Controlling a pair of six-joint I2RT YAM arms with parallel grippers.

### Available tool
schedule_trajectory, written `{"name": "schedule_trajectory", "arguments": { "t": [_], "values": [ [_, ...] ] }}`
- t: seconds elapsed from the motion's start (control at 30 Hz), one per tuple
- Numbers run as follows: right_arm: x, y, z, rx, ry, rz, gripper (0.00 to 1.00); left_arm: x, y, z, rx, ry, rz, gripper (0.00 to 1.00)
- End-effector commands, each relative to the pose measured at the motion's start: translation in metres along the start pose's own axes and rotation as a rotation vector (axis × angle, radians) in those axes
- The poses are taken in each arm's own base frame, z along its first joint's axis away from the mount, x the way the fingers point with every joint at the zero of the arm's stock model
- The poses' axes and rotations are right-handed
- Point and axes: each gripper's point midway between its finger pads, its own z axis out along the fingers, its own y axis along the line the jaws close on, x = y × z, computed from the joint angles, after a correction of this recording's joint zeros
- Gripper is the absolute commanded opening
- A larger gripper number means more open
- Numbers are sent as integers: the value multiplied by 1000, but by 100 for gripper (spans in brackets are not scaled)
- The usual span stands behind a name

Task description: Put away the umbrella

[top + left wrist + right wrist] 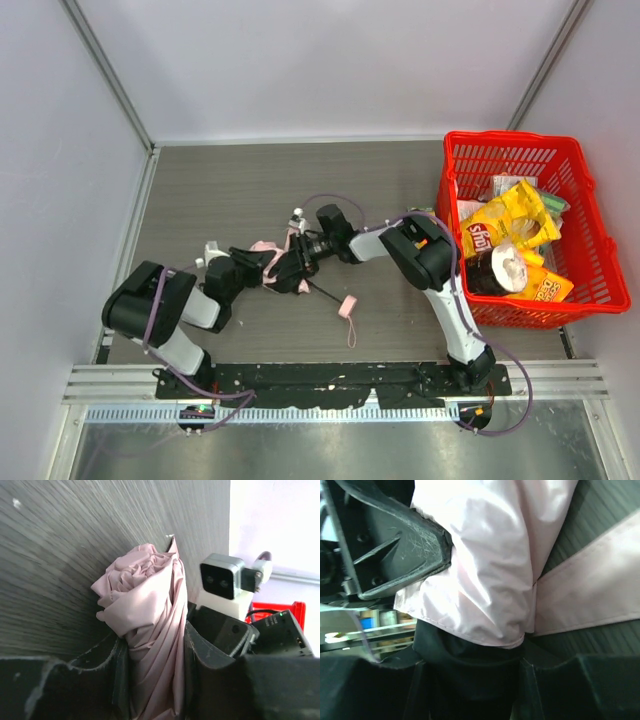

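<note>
The pale pink umbrella point(266, 247) lies collapsed and bunched at the middle of the table, between both grippers. My left gripper point(258, 265) is shut on its fabric; in the left wrist view the pink folds point(145, 605) fill the gap between the fingers point(152, 675). My right gripper point(303, 252) is opening around the umbrella's dark end point(470, 665), with pink fabric point(485, 565) bulging just above the fingers point(470, 690). A narrow pink strap point(590, 590) runs off to the right. The umbrella's pink handle, with a wrist loop, lies on the table in front.
A red basket point(600, 232) full of snack bags and packets stands at the table's right edge. White walls enclose the back and sides. A metal rail runs along the near edge by the arm bases. The right wrist camera point(222, 580) sits close behind the umbrella.
</note>
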Motion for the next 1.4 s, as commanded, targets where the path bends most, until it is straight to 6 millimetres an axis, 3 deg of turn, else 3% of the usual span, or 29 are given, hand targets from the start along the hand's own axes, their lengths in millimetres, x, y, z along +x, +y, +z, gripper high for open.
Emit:
{"name": "schedule_trajectory", "arguments": {
  "t": [0.0, 0.07, 0.17, 0.2, 0.23, 0.27, 0.3, 0.37, 0.47, 0.57, 0.63, 0.73, 0.9, 1.03, 1.27, 1.37],
  "values": [
    [-8, -37, -38, 477, 58, -228, 48, 9, 65, -25, -229, 28, 109, 0],
    [-14, -39, -54, 580, 32, -277, 66, 9, 65, -30, -226, 25, 91, 0],
    [-22, -38, -75, 710, -2, -350, 71, 13, 66, -35, -239, 42, 61, 0],
    [-29, -19, -76, 711, -38, -411, 74, 14, 67, -37, -243, 46, 49, 0],
    [-30, -22, -84, 763, -52, -454, 75, 14, 66, -38, -242, 48, 37, 0],
    [-38, 1, -83, 761, -101, -533, 77, 15, 67, -40, -254, 50, 19, 0],
    [-40, 1, -89, 814, -116, -587, 78, 15, 68, -41, -265, 51, 8, 0],
    [-45, 24, -80, 808, -147, -709, 78, 13, 65, -44, -267, 41, 3, 0],
    [-34, 52, -53, 815, -133, -903, 79, 11, 60, -46, -292, 35, 4, 0],
    [-46, 71, -54, 915, -238, -984, 79, 8, 51, -51, -287, 29, 14, 0],
    [-48, 93, -44, 852, -286, -1027, 79, 1, 47, -53, -291, -4, 19, 0],
    [-37, 109, -22, 717, -244, -1109, 79, 0, 45, -57, -303, -8, 12, 0],
    [-5, 100, 18, 617, -133, -1222, 79, 2, 41, -58, -325, 3, -25, 0],
    [11, 85, 31, 619, -91, -1279, 78, 3, 39, -58, -333, 12, -42, 0],
    [18, 48, 33, 718, -64, -1328, 77, 4, 38, -62, -363, 14, -74, 0],
    [0, 21, 17, 925, -115, -1356, 77, 12, 36, -64, -379, 58, -100, 0]
  ]
}}
